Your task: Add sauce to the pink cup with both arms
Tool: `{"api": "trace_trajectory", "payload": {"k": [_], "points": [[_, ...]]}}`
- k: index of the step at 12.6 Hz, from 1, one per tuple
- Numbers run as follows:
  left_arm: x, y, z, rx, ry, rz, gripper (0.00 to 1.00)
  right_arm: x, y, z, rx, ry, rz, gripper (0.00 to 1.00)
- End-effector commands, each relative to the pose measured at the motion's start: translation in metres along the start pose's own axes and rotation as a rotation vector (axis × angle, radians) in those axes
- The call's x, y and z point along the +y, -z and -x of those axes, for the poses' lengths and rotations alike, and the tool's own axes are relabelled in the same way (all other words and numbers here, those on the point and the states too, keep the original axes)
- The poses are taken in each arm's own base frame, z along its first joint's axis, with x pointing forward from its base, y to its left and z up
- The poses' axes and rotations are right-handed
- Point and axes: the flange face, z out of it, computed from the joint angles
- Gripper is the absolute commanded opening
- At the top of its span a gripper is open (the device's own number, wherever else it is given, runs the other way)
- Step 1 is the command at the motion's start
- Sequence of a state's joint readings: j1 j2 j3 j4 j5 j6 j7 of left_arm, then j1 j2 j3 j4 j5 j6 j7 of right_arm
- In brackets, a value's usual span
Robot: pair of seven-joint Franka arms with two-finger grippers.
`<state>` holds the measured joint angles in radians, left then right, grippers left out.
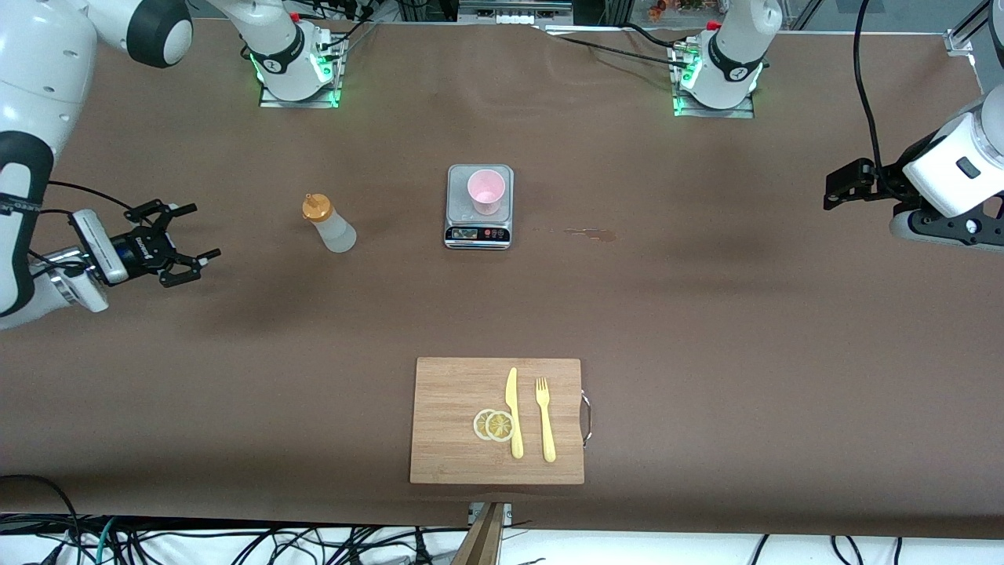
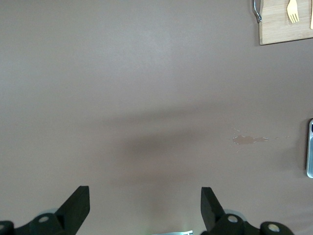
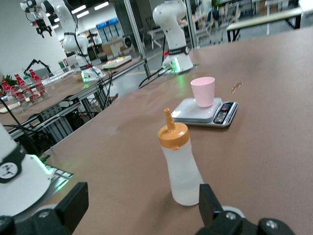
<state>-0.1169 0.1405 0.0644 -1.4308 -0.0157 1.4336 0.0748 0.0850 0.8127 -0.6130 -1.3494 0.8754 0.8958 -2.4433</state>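
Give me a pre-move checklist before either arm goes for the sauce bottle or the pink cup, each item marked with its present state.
1. Right gripper open and holding nothing, over the table toward the right arm's end, facing the bottle: ok.
2. Left gripper open and holding nothing, waiting over bare table at the left arm's end: ok.
3. Sauce bottle upright, orange cap on: ok.
4. Pink cup upright on the scale: ok.
5. Cup contents: cannot tell.
6. Brown stain on the table beside the scale: not ok.
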Motion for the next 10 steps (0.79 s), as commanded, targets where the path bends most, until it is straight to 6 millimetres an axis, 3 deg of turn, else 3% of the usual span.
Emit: {"api": "trace_trajectory", "payload": {"k": [1,4,7,10], "points": [[-0.001,0.007,-0.003,0.001,-0.011,-0.010,1.00,-0.019,0.028,-0.071,-0.189,-0.089,0.060,1.00],[-0.001,0.007,-0.003,0.000,-0.013,-0.010,1.00,-0.042,0.031,-0.143,-0.358,-0.231,0.149,1.00],[-0.001,0.007,-0.003,0.000,-0.013,-0.010,1.00,-0.058,0.023,-0.194,-0.480,-0.427,0.256,1.00],[0.000,0.007,-0.003,0.000,-0.014,-0.011,1.00,-0.061,0.001,-0.256,-0.602,-0.674,0.409,1.00]]}}
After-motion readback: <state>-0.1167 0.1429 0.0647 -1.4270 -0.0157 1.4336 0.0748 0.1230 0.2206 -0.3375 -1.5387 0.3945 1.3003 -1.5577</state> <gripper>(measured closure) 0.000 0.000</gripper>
